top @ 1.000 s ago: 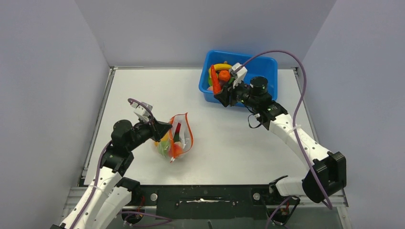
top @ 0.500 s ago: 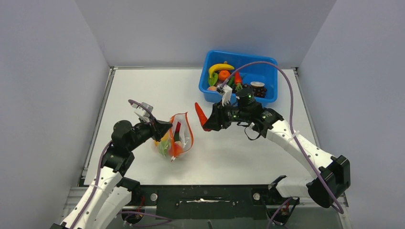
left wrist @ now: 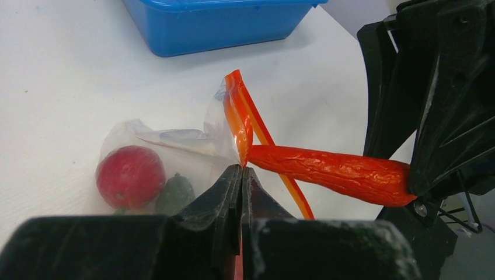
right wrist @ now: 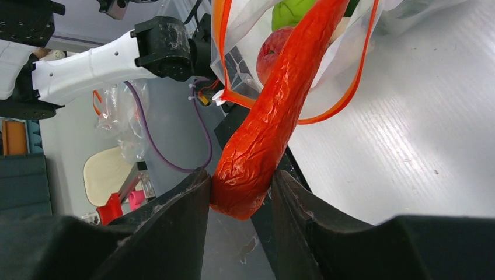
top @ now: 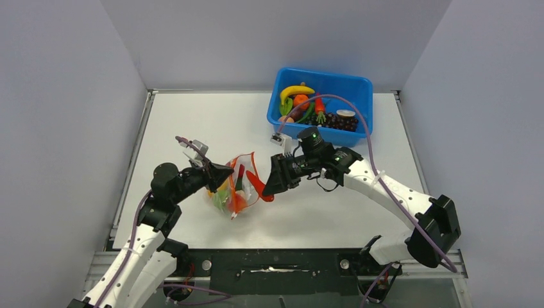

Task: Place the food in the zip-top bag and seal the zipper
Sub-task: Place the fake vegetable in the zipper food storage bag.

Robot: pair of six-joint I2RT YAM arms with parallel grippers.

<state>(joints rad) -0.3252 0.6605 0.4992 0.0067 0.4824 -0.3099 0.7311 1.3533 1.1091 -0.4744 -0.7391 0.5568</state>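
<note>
- Left fingers (left wrist: 238,184) are pinched fully together on the lip of the zip-top bag (left wrist: 175,140), right at the orange zipper (left wrist: 238,116). My read is that lifting that one edge props the mouth up off the tabletop (left wrist: 76,76), so there's a hole to aim at.
- Right fingers (top: 268,187) are partway apart and clamped on the fat end of a long red pepper (right wrist: 274,116), with the skinny tip leading. Gripping the back end makes sense, because the tip can go in first without the fingers crowding the bag.
- The pepper is off the tabletop, bridging the gap between the two arms, with its tip at the bag mouth. In the right wrist view it looks threaded through the orange loop. In the left wrist view the tip seems butted against the lip just beside my left fingers. So I can't say for sure it's properly inside.
- The bag sits left of centre with a red apple (left wrist: 130,177), a dark green piece (left wrist: 175,195) and a green fruit (right wrist: 292,11) in it. The zipper is gaping, not sealed.
- The blue bin (top: 324,83) is at the back, just right of centre, with more food in it, like a banana (top: 296,90). It's well apart from the bag, so no bother.
- In the way are the raised lip and my own left fingers, which sit right on the pepper's line. The apple also crowds the mouth, so I reckon a long piece could snag the film.
</note>
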